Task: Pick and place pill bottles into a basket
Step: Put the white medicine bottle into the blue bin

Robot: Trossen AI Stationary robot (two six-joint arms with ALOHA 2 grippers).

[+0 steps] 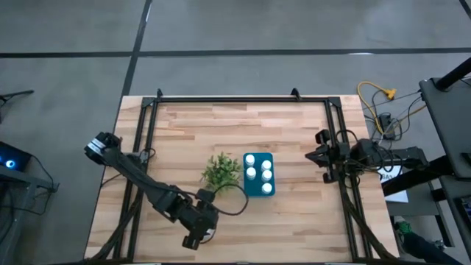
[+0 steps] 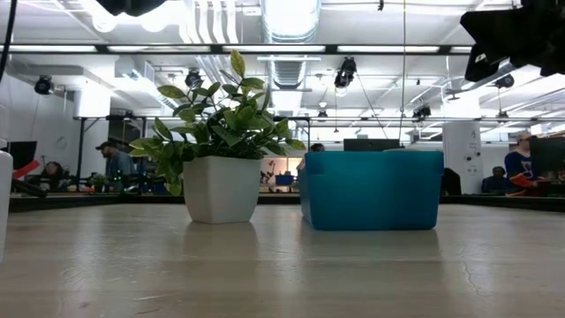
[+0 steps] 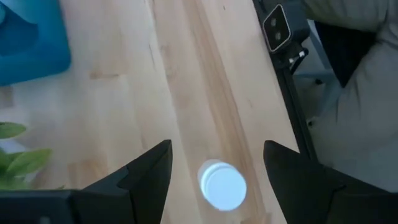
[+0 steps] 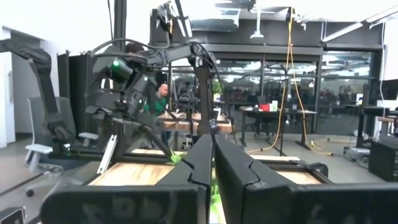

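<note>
One white-capped pill bottle (image 3: 222, 185) stands upright on the wooden table near its near edge. My left gripper (image 3: 217, 146) is open above it, one finger on either side of the cap and neither touching it. In the high view the left gripper (image 1: 197, 235) partly hides this bottle. The teal basket (image 1: 246, 193) sits at mid-table with several white bottles (image 1: 266, 177) standing inside. It also shows in the low view (image 2: 375, 190). My right gripper (image 4: 212, 163) is shut and empty, waiting at the table's right edge (image 1: 324, 158).
A bushy green plant (image 1: 221, 171) in a white pot (image 2: 221, 188) stands just left of the basket, between it and my left arm. A black frame rail (image 3: 283, 43) runs along the table's edge near the bottle. A white object (image 2: 3, 199) shows at the low view's left edge.
</note>
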